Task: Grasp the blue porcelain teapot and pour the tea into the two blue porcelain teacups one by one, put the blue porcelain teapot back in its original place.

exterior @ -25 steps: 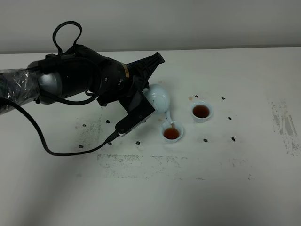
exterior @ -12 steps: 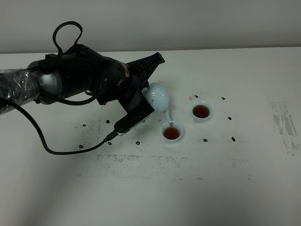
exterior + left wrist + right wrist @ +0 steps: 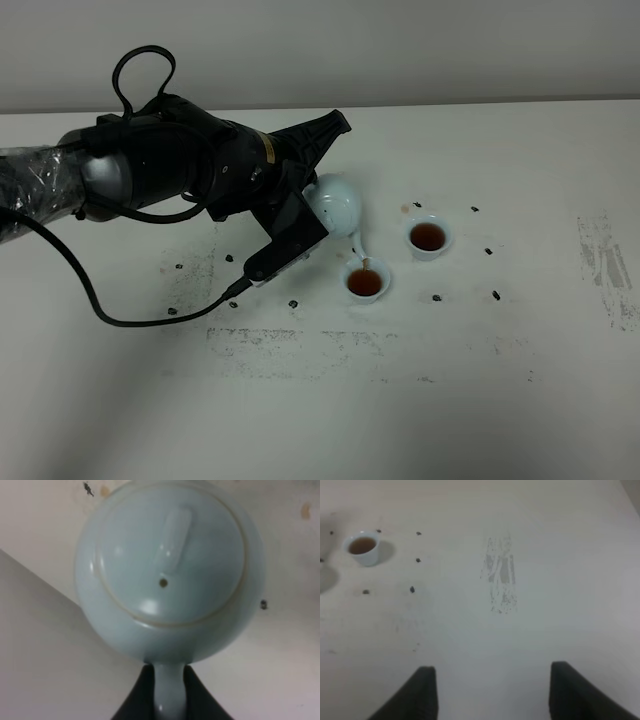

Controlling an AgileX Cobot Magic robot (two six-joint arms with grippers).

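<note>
My left gripper (image 3: 314,196) is shut on the loop handle of the blue porcelain teapot (image 3: 338,205), holding it tilted with the spout down. The spout hangs over the nearer teacup (image 3: 365,282), and a thin line of tea runs into it. That cup holds brown tea. The second teacup (image 3: 428,237), to its right and a little farther back, also holds tea. In the left wrist view the teapot's lid (image 3: 167,555) fills the frame, with my left gripper (image 3: 167,685) pinching the handle. My right gripper (image 3: 490,695) is open over bare table; one filled teacup (image 3: 362,546) shows far off.
Small dark specks (image 3: 495,294) lie scattered on the white table around the cups. A scuffed grey patch (image 3: 610,270) marks the table at the right, and another (image 3: 300,350) runs along the front. A black cable (image 3: 90,300) trails from the left arm.
The teapot stays tilted over the nearer cup and has lifted only very slightly. Neither arm has visibly moved otherwise.
</note>
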